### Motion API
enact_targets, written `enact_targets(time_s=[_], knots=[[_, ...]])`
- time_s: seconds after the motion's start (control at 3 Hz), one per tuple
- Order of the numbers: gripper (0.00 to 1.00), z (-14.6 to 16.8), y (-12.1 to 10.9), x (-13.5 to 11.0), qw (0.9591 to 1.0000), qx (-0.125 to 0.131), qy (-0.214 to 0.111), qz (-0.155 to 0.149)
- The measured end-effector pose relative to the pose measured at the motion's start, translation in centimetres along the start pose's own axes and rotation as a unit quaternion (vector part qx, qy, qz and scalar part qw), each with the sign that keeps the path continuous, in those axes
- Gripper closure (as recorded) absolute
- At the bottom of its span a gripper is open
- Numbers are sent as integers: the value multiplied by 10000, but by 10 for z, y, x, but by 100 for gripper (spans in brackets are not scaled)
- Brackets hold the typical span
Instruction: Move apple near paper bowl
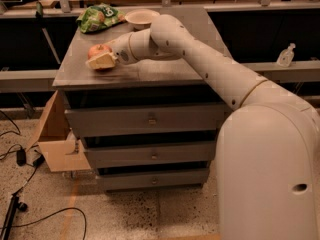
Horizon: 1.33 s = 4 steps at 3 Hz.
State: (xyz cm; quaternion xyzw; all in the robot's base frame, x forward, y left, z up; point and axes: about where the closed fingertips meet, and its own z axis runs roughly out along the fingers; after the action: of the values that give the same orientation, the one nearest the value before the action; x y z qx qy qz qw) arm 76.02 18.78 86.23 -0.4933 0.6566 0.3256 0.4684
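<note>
**Gripper at the apple, left side of the cabinet top**

The gripper sits low over the left part of the grey cabinet top, reaching in from 3 o'clock at the end of the white arm. The apple lies right against it, at about 12 o'clock from the gripper's pale tip, which covers the fruit's near lower side. Only the apple's red-orange upper half shows. Whether the gripper is wide, narrow or clamped on the apple cannot be told from this angle.

The paper bowl stands well apart from the apple, at about 1 o'clock from it, near the far edge of the top. The green snack bag lies just beside the bowl, at its 9 o'clock, and at 12 o'clock from the apple. The arm's wrist section crosses the surface between apple and bowl.

Below the top are three drawers. An open cardboard box leans at the cabinet's lower left, with black cables on the speckled floor. A small clear bottle stands on a ledge at far right.
</note>
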Motion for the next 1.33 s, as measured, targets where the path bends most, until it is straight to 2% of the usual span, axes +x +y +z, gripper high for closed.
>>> enact_targets(time_s=[0.33, 0.67, 1.0, 1.33], knots=[[65, 1, -7, 1, 9999, -60, 22, -97], [88, -37, -52, -8, 9988, 477, -64, -48], [100, -81, -102, -7, 9928, 1190, -14, 101], [100, -104, -140, 7, 9847, 1678, 79, 472]])
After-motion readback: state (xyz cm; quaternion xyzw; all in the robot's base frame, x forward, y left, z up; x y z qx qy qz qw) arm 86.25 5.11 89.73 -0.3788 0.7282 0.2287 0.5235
